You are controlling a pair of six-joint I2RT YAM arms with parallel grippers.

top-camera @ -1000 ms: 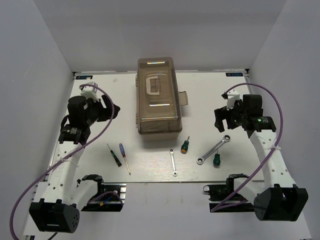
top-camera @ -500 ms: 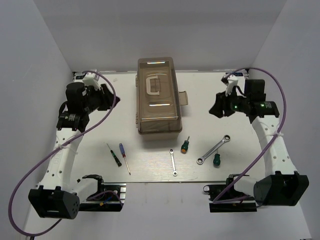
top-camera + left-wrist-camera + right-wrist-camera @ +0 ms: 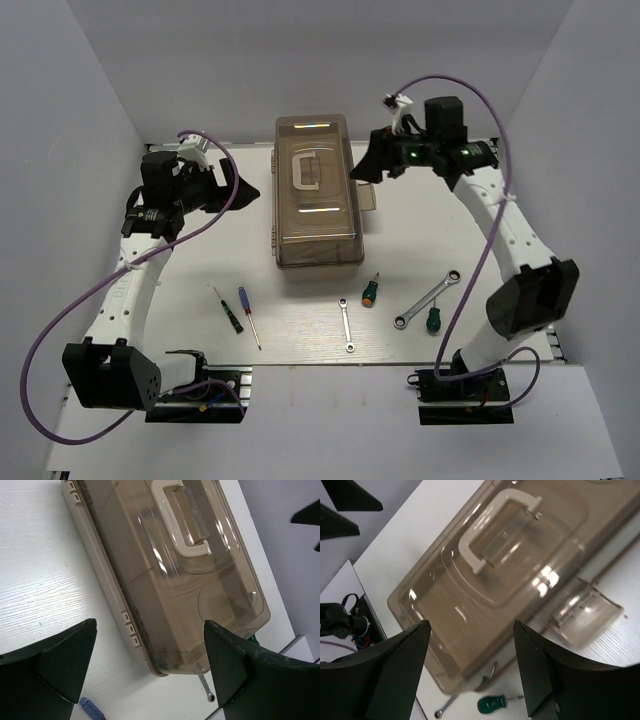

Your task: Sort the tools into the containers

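Nothing is sorted yet: the toolbox (image 3: 316,190) sits shut mid-table (image 3: 300,340), all six tools (image 3: 427,298) lie loose from its 7 to 4 o'clock, and the left gripper (image 3: 248,190) at its 9 o'clock and the right gripper (image 3: 362,165) at its 2 o'clock both gape wide, empty.

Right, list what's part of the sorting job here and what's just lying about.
Job:
toolbox, lid shut
black-green screwdriver
blue-red screwdriver
short wrench
long wrench
left stubby screwdriver
right stubby screwdriver

Lying about:
nothing loose that I can see; besides these there is only the table
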